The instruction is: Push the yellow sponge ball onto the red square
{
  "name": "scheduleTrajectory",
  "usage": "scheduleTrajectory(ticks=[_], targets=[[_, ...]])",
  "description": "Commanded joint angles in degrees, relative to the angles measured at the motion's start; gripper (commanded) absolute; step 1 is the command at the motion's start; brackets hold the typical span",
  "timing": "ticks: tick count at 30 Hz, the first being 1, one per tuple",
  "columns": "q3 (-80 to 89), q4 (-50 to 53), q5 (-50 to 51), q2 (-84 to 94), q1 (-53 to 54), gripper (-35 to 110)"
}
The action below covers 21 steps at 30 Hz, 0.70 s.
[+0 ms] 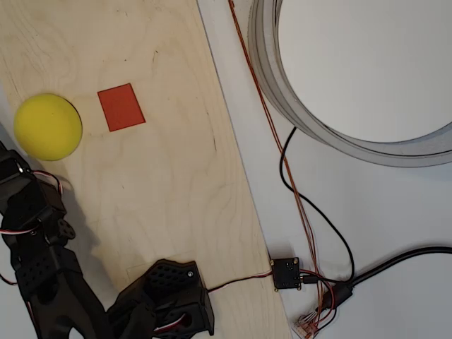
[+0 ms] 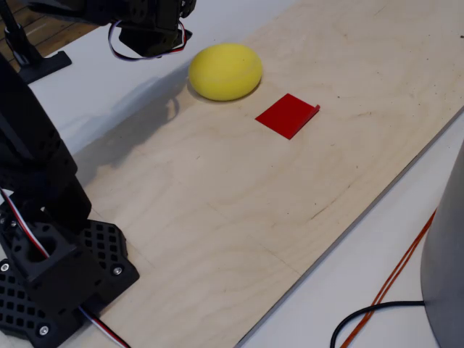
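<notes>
The yellow sponge ball (image 1: 48, 126) (image 2: 225, 71) rests on the pale wooden board (image 1: 162, 183) near its left edge in the overhead view. The red square (image 1: 121, 106) (image 2: 287, 115) lies flat on the board a short gap to the ball's right, and the two do not touch. My black gripper (image 1: 10, 164) (image 2: 154, 35) hovers just beside the ball, on the side away from the square. Its body and wires hide the fingers, so I cannot make out how the jaws stand. Nothing is seen held.
The arm's black base (image 1: 173, 296) (image 2: 54, 272) stands at the board's near edge. A large grey ring (image 1: 332, 120) lies on the white table to the right, off the board. Orange and black cables (image 1: 296, 205) run to a small black circuit box (image 1: 287, 273).
</notes>
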Motion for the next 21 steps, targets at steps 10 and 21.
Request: scheduleTrajectory(ticks=[10,21], targets=[[2.5,-2.7,-0.4,1.1,1.8,33],[5.4,-2.5,-0.6,0.3,2.6,33]])
